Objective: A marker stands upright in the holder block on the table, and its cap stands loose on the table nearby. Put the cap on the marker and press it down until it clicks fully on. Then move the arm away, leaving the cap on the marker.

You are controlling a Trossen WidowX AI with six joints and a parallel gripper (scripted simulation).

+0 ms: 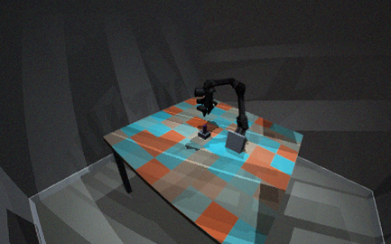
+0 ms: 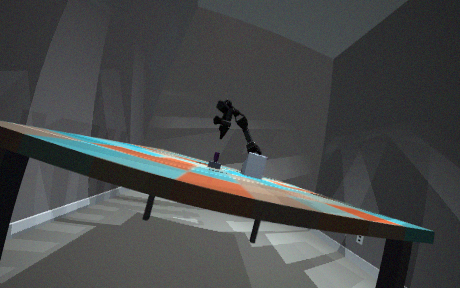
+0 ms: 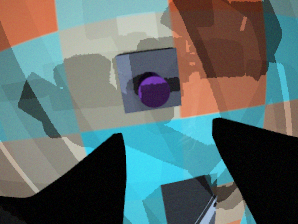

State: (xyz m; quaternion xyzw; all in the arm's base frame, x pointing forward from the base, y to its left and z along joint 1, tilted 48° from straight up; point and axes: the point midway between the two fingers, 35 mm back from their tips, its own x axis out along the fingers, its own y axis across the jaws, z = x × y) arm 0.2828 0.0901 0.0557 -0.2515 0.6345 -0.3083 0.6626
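- The black two-fingered hand (image 3: 169, 183) is seen raised well above the patchwork tabletop of orange, blue and beige squares (image 1: 226, 208), with its fingers parted and nothing held between them.
- The dark purple capped marker (image 3: 153, 91) is seen standing in the small grey square holder block (image 3: 127, 70), below the hand and apart from it.
- In the wrist view the marker's round purple top lies beyond the gap between the two dark fingers, slightly to its left.
- The marker's long axis is upright, its purple end pointing up toward the hand, as shown in the exterior view (image 2: 217, 156).
- The holder block rests near the tabletop's middle, just beside the pale grey box at the arm's base (image 1: 236, 140).
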